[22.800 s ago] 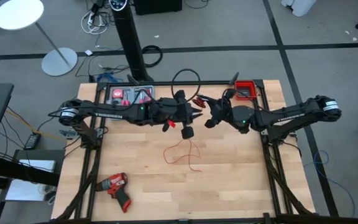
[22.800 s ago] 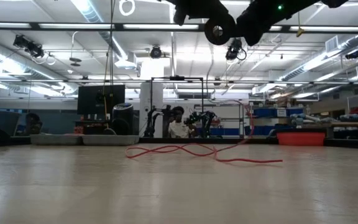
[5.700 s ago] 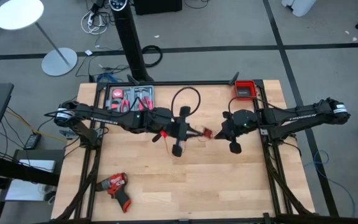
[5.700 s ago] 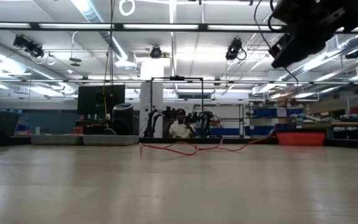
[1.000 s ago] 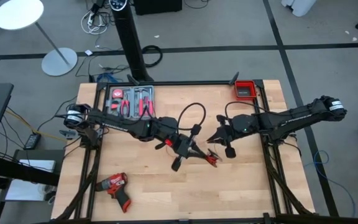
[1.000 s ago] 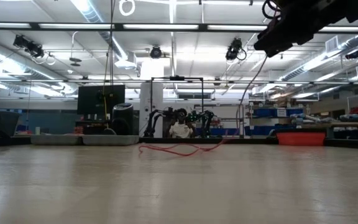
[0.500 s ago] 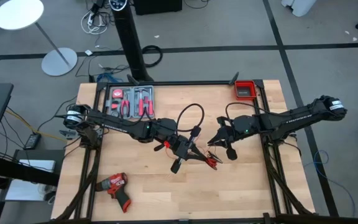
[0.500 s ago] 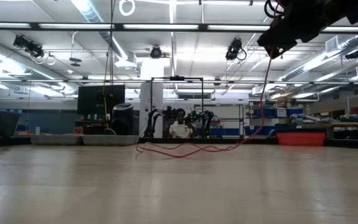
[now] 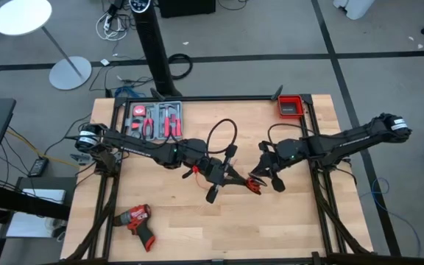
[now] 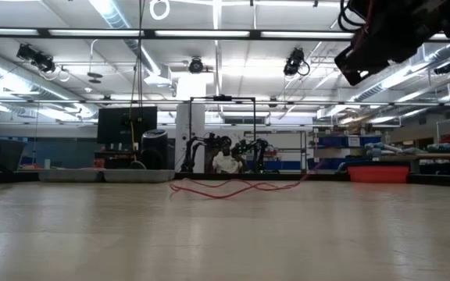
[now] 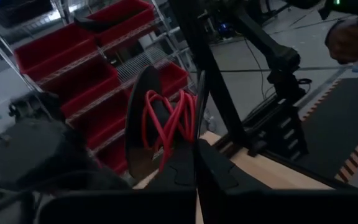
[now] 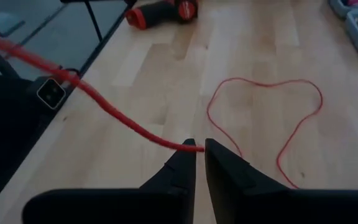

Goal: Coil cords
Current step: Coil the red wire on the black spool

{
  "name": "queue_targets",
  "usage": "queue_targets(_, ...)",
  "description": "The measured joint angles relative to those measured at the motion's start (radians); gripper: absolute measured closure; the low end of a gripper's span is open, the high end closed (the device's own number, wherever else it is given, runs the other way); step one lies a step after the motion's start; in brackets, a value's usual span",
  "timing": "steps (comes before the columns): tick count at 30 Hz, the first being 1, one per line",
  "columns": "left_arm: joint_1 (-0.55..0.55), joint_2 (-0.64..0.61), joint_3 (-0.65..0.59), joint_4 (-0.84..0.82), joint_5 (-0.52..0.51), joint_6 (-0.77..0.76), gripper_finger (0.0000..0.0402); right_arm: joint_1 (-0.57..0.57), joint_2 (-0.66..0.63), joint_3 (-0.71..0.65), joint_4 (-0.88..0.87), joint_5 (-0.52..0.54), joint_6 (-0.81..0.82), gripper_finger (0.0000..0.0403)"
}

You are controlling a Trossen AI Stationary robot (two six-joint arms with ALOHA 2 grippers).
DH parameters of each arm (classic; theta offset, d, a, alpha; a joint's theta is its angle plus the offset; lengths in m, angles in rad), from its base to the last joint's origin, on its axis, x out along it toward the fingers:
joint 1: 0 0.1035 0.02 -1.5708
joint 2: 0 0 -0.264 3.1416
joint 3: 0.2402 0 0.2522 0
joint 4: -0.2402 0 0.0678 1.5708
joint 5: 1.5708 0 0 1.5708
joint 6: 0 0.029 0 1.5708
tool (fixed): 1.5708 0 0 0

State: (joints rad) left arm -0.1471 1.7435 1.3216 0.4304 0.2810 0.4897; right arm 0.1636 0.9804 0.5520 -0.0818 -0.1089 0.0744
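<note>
Red wire point(image 12: 135, 129) pinched in right tool point(image 12: 196, 149), loops trailing across table point(image 12: 241, 43)

We see 2 cords. The thin red wire point(image 9: 250, 184) is partly wound in loops around a dark spool above the middle of the table, held between the fingers of the left gripper point(image 11: 194, 163). From that spool a strand runs taut to the right gripper point(image 12: 196, 151), whose fingers are nearly closed on it. The rest lies loose on the wood in an open curl point(image 12: 272, 118). The thicker black cable point(image 9: 221, 136) arcs in an upright loop just behind the spool.
</note>
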Motion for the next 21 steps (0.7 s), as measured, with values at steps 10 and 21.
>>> queue_targets(10,0.003,0.000,0.000,0.004,0.000,0.023,0.0401,-0.041,-0.024,-0.076,0.078,-0.018,0.001,0.0368)
queue_targets(21,0.004,0.000,0.000,-0.007,0.000,0.026,0.0401,-0.004,-0.025,-0.077,-0.034,-0.073,0.086,0.0373)
